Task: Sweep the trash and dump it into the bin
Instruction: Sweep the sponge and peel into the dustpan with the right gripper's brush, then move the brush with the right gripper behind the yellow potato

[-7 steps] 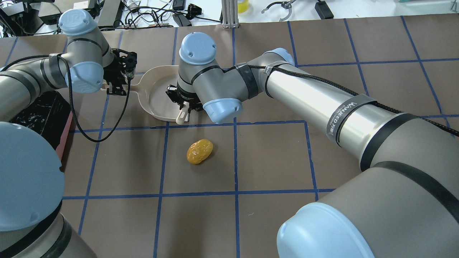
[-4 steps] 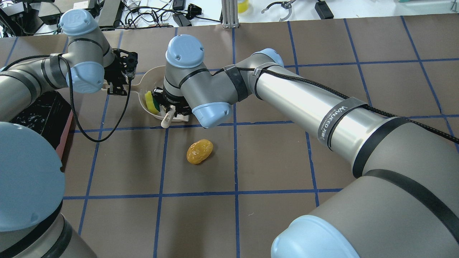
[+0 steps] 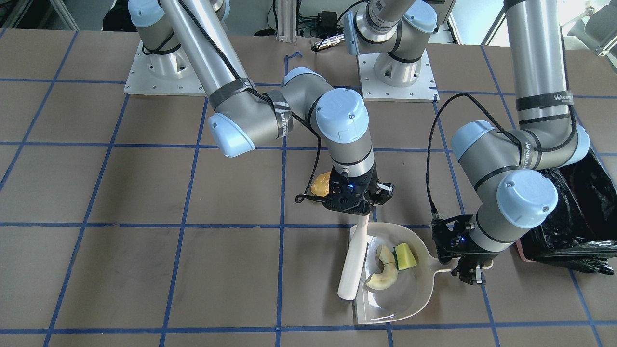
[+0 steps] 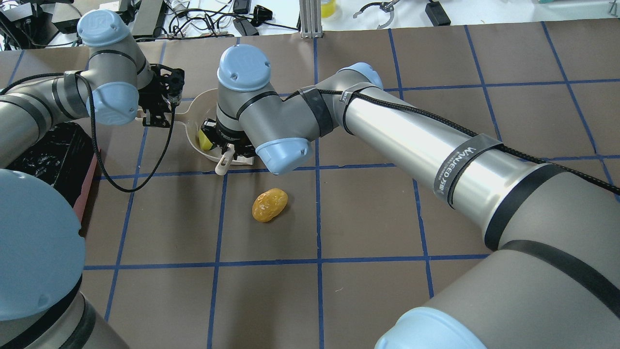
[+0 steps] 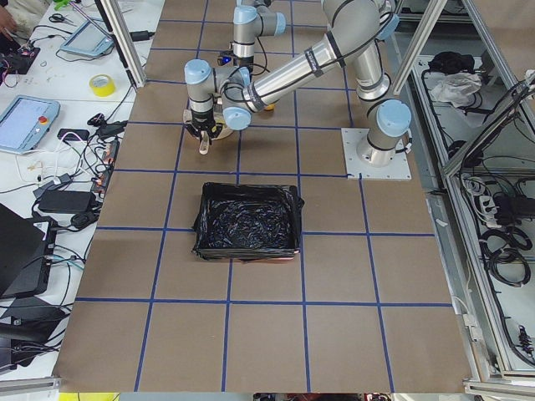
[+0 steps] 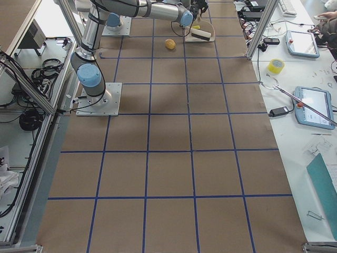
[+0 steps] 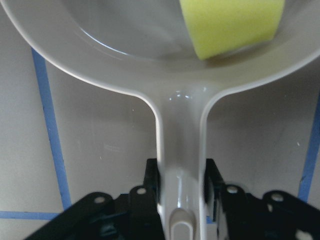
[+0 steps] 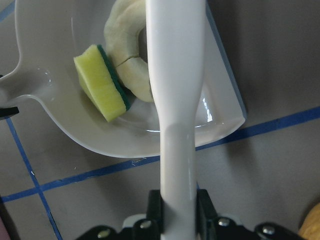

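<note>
The yellow-green sponge piece (image 8: 100,90) and the pale curled scrap (image 8: 127,55) lie inside the beige dustpan (image 3: 409,294), near its handle end. The golden-brown lump (image 4: 269,204) lies on the table outside the pan, behind my right gripper. My left gripper (image 7: 181,175) is shut on the dustpan handle and holds the pan a little above the table. My right gripper (image 8: 179,205) is shut on a white brush (image 3: 353,260) that lies across the pan's open mouth. The pink bin with its black bag (image 5: 248,220) stands beside my left arm.
The table is brown paper with a blue tape grid (image 4: 220,218). The bin's black bag (image 3: 578,212) lies close to my left elbow. Cables and devices (image 4: 213,19) lie along the far table edge.
My right gripper has swept the brush leftward across the dustpan, and the sponge now shows at the pan's handle end. The left gripper and the golden-brown lump have not moved.
</note>
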Robot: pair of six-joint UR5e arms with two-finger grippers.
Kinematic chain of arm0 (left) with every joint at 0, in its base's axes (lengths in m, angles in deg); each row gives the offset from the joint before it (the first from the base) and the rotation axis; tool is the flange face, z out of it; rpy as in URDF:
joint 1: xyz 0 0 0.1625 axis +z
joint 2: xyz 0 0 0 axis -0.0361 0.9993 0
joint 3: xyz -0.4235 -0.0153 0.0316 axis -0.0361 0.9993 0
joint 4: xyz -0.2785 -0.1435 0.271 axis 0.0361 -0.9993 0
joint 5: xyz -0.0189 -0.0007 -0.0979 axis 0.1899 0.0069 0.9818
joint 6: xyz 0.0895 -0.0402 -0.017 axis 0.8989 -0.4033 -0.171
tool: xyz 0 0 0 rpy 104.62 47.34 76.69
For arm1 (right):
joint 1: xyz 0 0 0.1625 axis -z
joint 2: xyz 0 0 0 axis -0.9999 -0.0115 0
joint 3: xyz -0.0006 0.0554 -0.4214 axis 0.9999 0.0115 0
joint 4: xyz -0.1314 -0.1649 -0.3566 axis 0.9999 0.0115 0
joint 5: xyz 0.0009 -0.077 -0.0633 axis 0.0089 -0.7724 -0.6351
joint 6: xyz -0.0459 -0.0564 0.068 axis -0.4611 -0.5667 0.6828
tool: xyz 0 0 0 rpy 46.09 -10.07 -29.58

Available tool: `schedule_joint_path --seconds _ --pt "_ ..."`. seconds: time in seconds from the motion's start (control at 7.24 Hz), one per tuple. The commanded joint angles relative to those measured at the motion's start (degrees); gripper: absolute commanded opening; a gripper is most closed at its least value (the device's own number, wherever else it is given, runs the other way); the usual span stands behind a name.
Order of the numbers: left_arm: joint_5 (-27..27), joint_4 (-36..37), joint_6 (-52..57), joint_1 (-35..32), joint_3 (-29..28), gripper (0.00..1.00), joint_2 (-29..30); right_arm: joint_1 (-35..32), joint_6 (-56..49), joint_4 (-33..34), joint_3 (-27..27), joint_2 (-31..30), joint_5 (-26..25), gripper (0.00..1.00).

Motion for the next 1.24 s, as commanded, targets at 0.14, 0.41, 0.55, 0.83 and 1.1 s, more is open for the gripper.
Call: schedule_joint_path --seconds 0.14,0.41,0.55,0.83,1.1 --pt "-0.02 -3.3 6.48 0.97 2.79 0.0 -5.33 3.94 -3.32 -8.45 -7.08 -9.92 -1.7 0.0" --pt "-2.37 -3.76 9.46 1.15 9.8 0.0 -11.91 5.26 -8.32 -7.67 -20.43 -19.83 -2.84 0.0" --pt "-2.65 -4.02 9.22 1.33 14.19 0.0 -15.07 5.35 -8.24 -7.67 -25.8 -24.5 -4.07 0.0" --pt "-3.35 -3.23 8.86 1.41 21.94 0.0 -19.39 5.0 -7.28 -3.58 -38.44 -33.47 -3.99 0.0" --pt "-3.45 0.7 8.69 1.5 26.17 0.0 -19.85 3.17 -5.43 6.11 -44.04 -32.74 -5.73 0.0"
